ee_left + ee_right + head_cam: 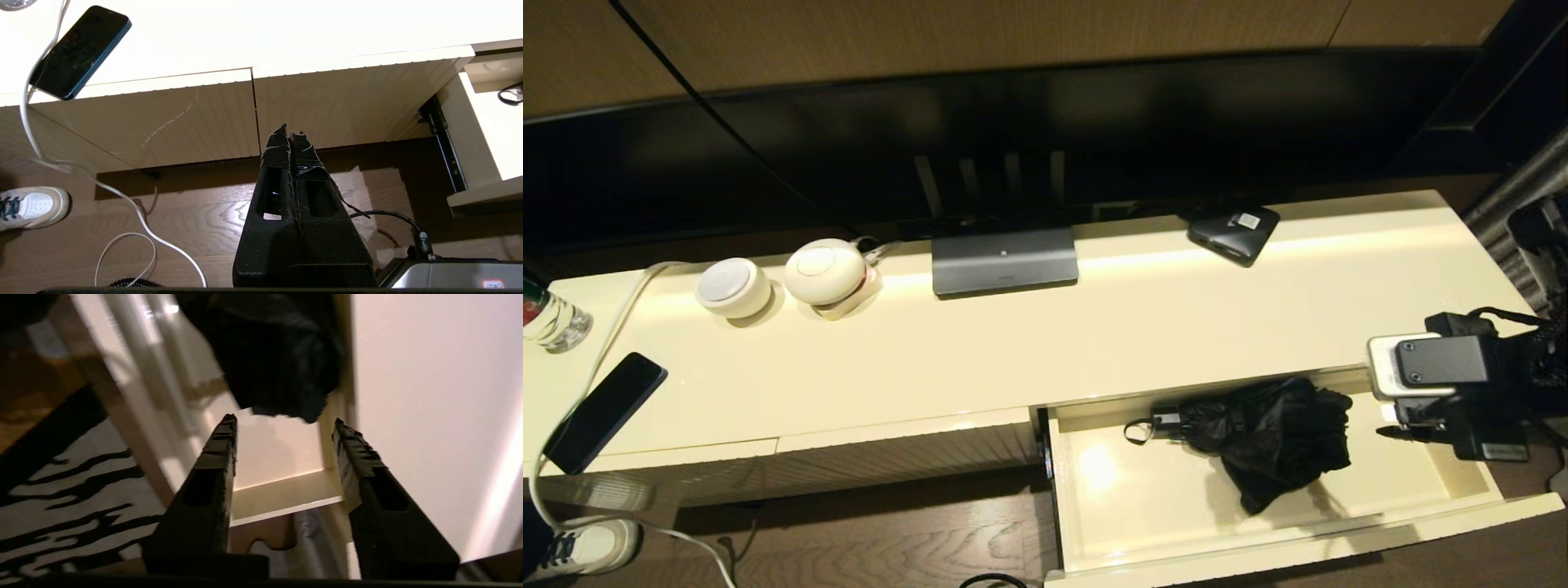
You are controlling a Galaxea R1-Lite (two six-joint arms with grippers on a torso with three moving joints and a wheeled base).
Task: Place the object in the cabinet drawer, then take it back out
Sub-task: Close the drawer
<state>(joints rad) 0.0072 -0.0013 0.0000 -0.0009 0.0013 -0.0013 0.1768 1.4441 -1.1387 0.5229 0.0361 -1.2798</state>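
The object, a black compact umbrella (1266,441), lies loose inside the pulled-out cabinet drawer (1127,498), its handle and wrist loop (1147,425) pointing left. Seen from the right wrist, the umbrella's fabric (278,355) lies just beyond the fingertips. My right gripper (284,420) hovers over the drawer's right end wall (282,494), open, with nothing between its fingers. Its wrist (1445,380) shows at the drawer's right side. My left gripper (291,132) is parked low in front of the closed ribbed panels (171,118), shut and empty.
On the cream cabinet top (1143,318) are a dark phone (605,408), a white cable (600,359), two round white devices (784,282), a grey base (1005,261), a black box with a white label (1233,231) and a bottle (551,318). A person's shoe (580,547) is on the floor.
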